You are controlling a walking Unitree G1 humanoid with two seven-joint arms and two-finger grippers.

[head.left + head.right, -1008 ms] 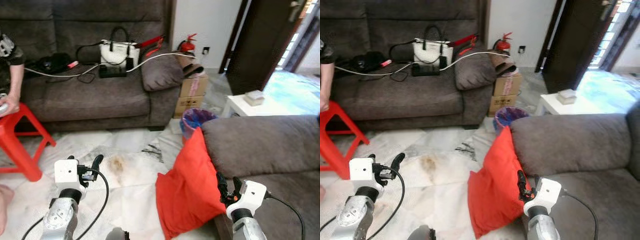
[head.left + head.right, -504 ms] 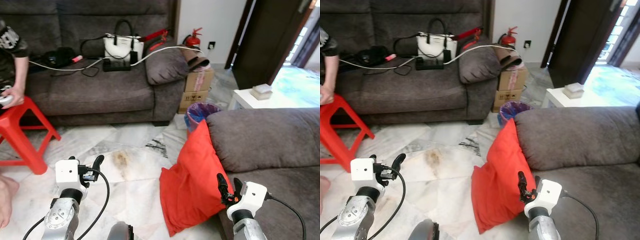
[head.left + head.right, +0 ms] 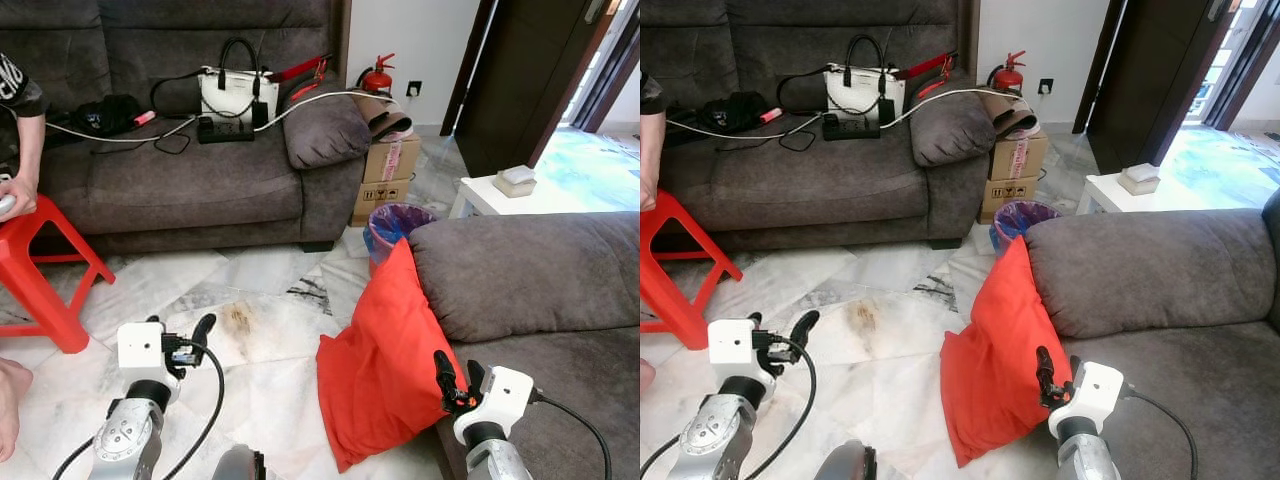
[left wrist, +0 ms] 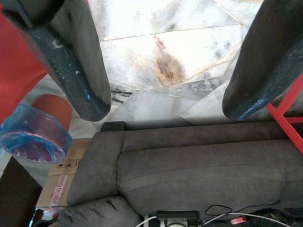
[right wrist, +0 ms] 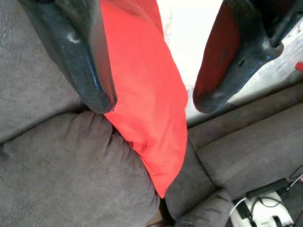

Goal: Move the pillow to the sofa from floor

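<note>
Pillow [image 3: 383, 375], red, is seen standing on its lower edge on the floor [image 3: 270, 340], leaned against the outer side of the near sofa [image 3: 520, 275] at its armrest. The right gripper [image 3: 452, 376] is held just beside the pillow with its jaws spread, nothing pinched. The left gripper [image 3: 200, 330] is held over the floor, jaws likewise spread. The approach step appears to be in hand; next, the pillow's edge would need to be closed on and lifted onto the seat.

A white handbag [image 3: 238, 95] sat on the far couch's seat; a red stool [image 3: 40, 268] stood left, cardboard boxes [image 3: 386, 180] beside a blue-lined bin [image 3: 399, 226].
</note>
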